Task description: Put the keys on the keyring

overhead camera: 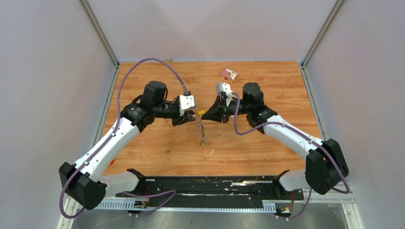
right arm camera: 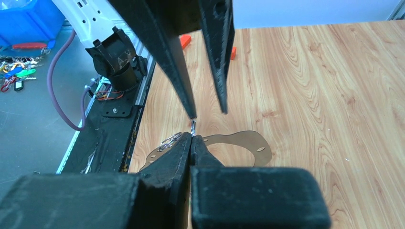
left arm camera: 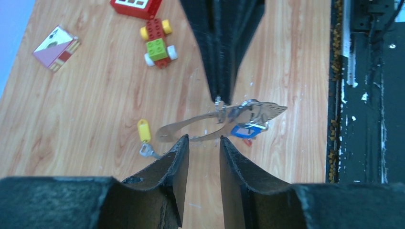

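Now | right gripper (right arm camera: pixel 192 140) clamped on keyring (left arm camera: pixel 186 122) | left gripper (left arm camera: pixel 204 140) jaws apart, empty | best: bring left in and close it on keyring, then open right

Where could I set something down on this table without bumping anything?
Bare wood runs along the near edge, between the keyring and the black rail, and in the far right corner right of the card. The middle is crowded: left fingers and right fingers meet at the keyring, near a yellow-tagged key and toy car.
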You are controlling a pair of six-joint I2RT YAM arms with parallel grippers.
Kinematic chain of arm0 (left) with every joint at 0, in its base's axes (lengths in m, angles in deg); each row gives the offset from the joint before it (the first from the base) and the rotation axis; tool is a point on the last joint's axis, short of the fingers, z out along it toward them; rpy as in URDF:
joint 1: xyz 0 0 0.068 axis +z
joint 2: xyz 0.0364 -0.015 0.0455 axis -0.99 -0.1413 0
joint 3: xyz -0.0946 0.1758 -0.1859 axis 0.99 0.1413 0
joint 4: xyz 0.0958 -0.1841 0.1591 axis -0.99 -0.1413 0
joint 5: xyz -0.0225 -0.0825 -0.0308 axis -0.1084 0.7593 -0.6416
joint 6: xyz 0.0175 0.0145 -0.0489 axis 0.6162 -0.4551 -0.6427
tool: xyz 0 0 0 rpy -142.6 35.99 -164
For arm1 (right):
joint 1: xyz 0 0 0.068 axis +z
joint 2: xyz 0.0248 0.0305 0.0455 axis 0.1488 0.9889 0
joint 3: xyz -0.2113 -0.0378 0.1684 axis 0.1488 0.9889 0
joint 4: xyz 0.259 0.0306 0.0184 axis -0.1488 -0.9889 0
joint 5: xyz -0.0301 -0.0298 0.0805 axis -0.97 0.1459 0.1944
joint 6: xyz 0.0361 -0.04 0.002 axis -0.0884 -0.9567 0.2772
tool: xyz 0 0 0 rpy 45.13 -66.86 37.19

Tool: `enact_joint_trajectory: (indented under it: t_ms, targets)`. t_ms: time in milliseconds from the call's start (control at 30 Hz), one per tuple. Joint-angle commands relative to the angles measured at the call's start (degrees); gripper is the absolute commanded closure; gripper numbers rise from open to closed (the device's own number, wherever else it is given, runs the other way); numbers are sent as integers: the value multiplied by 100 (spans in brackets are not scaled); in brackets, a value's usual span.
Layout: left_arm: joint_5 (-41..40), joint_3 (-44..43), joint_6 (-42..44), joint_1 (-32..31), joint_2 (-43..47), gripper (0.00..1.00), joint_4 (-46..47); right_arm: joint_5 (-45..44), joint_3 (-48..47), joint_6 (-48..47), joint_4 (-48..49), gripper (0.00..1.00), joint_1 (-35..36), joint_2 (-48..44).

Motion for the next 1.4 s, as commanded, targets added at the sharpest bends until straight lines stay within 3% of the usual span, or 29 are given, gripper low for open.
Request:
enact_joint_trajectory:
  t_ms: [0, 233, 600, 1033, 1367]
  targets:
    - [879, 428, 174, 11, 286, 62, 796, 209, 37, 391, 729, 100, -71, -76]
    - [1044, 753, -228, 11, 370, 63, 1569, 241, 67, 481, 902, 100, -92, -24]
    - [1006, 758, -243, 11, 296, 67, 1674, 315, 59, 582, 885, 100, -92, 19]
    - [1092, 769, -303, 11, 177, 82, 1709, 308, 41, 560, 851, 100, -98, 32]
    - [1089, 784, -785, 11, 27, 99, 2028, 278, 71, 536, 853, 100, -94, 58]
